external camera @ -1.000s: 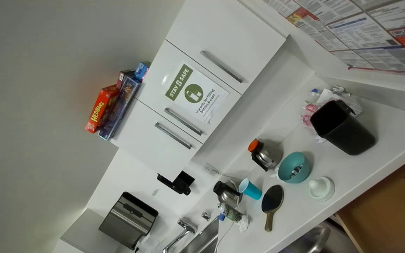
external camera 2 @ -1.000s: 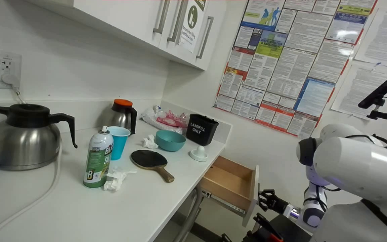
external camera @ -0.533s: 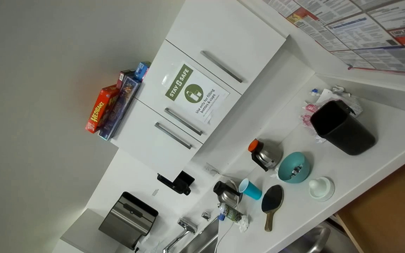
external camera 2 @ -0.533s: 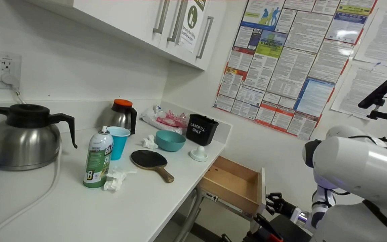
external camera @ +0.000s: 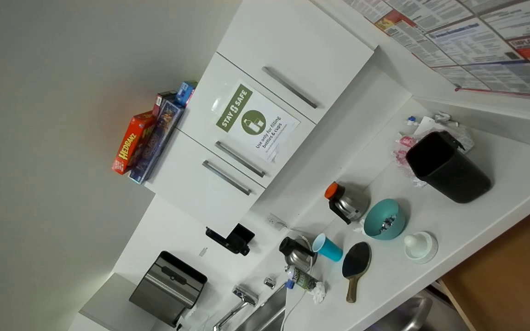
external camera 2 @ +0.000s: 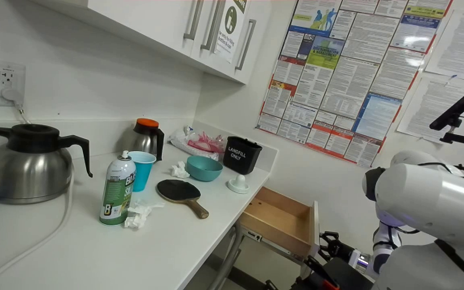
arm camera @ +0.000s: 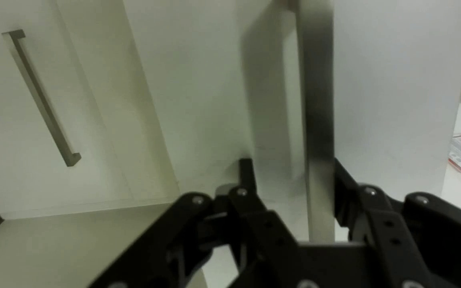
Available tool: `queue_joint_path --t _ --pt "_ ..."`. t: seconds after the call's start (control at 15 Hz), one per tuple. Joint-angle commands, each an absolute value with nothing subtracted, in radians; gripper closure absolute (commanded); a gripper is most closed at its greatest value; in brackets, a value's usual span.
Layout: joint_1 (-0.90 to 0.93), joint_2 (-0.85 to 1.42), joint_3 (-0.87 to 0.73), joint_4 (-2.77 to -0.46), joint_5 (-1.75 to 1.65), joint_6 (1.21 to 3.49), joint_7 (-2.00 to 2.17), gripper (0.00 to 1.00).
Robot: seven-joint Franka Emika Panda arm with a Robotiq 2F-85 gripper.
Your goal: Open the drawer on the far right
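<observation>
Along the white counter [external camera 2: 95,257] in an exterior view sit, left to right, a steel pitcher [external camera 2: 30,173], green spray can [external camera 2: 116,193], paddle [external camera 2: 177,191], teal bowl [external camera 2: 204,170] and black bin [external camera 2: 241,156]. Next comes the drawer [external camera 2: 274,231] — pulled out below the counter's edge. At its front the gripper [arm camera: 291,164] is spread — 2 fingers [arm camera: 248,178] apart, the silver bar handle [arm camera: 319,120] between them.

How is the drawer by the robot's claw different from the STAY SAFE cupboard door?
The drawer is pulled open; the cupboard door is shut. The drawer's front looks plain; the cupboard door wears a sign. The drawer's handle sits between the gripper's open fingers; the cupboard door's handle is untouched. Both have white fronts and silver handles.
</observation>
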State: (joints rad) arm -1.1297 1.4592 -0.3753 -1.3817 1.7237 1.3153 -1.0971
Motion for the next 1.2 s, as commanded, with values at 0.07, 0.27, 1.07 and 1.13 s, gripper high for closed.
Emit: queue_joint_path --t 0.07,0.27,1.07,1.13 --pt "-1.132 1.454 -0.373 -1.385 1.689 1.426 -1.07 0.15" --pt "-1.126 1.403 -0.38 -1.452 1.665 1.45 -1.103 0.0" --pt "-1.144 1.164 -0.381 -1.77 1.675 1.428 -1.433 0.0" --pt "-1.132 1.122 -0.388 -1.827 1.674 1.436 -1.449 0.0"
